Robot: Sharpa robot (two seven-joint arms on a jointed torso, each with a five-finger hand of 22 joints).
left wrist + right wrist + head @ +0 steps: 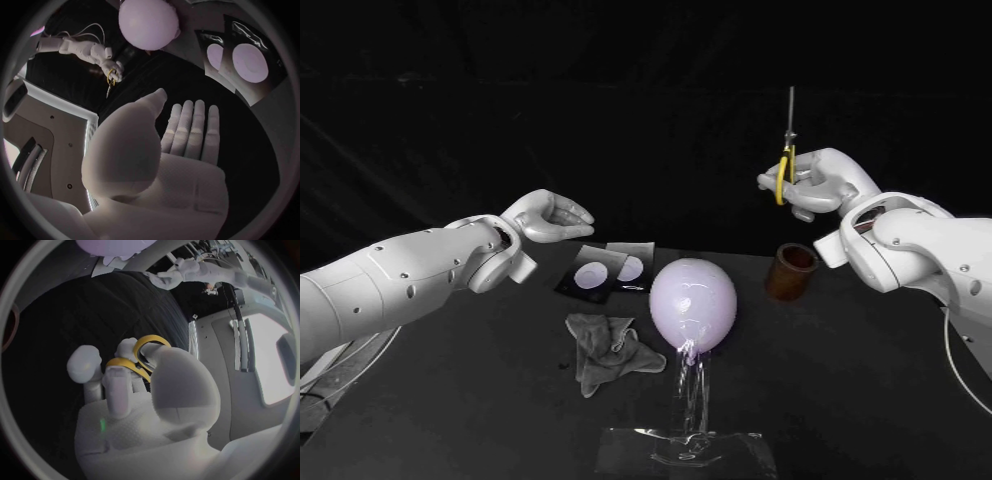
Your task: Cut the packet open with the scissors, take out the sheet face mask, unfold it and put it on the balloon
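Currently gripping the scissors (pixel 788 160) in the right hand (pixel 816 186), fingers through the yellow loops, blades pointing up, raised well above the table (pixel 870 395). Keeping the left hand (pixel 548 215) empty and off the table, fingers straight out side by side in the left wrist view. Noting the packet (pixel 606 270) lying flat just behind the balloon (pixel 692 303), and a crumpled dark grey cloth lying in front of the packet, near the balloon.

Flagging risks:
- Risking a puncture if bringing the blade tips down close to the balloon.
- Risking a topple if nudging the thin clear stand (pixel 687 435) under it.
- Risking a tear if pulling the sheet mask apart too hard.

Logging containers:
- Brown cup (pixel 792 272) standing upright just beside the balloon, inside too dark for judging contents.
- Packet contents likewise not showing.
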